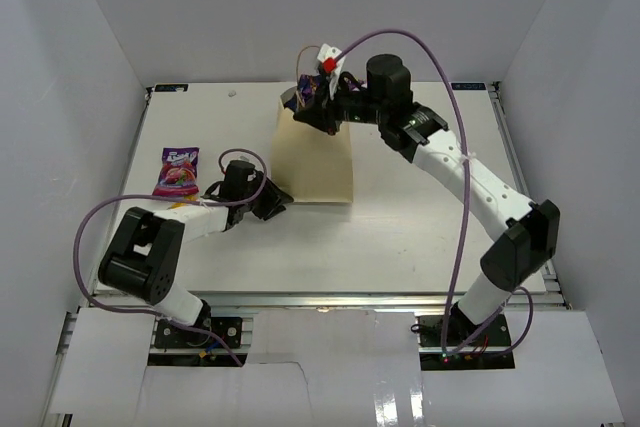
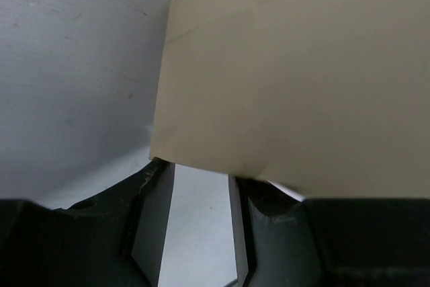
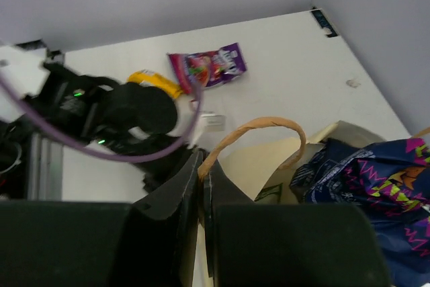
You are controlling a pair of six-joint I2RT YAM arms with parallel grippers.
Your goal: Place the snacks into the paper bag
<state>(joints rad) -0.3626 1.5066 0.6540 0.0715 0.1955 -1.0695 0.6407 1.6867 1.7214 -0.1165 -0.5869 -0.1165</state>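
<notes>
The tan paper bag (image 1: 315, 159) is held up over mid-table. A dark blue-purple snack bag (image 3: 366, 186) sticks out of its open mouth, and it also shows in the top view (image 1: 298, 97). My right gripper (image 3: 203, 166) is shut on the bag's rim at the base of a loop handle (image 3: 259, 127), at the top of the bag (image 1: 318, 112). My left gripper (image 1: 274, 201) is open, low at the bag's near left bottom corner. In the left wrist view the bag's wall (image 2: 302, 78) fills the frame just beyond my fingers (image 2: 151, 196). A magenta packet (image 1: 177, 170) lies flat at the left.
The magenta packet also shows in the right wrist view (image 3: 209, 65), beyond my left arm (image 3: 131, 109). A yellow patch (image 3: 154, 83) shows by that arm. White walls enclose the table on three sides.
</notes>
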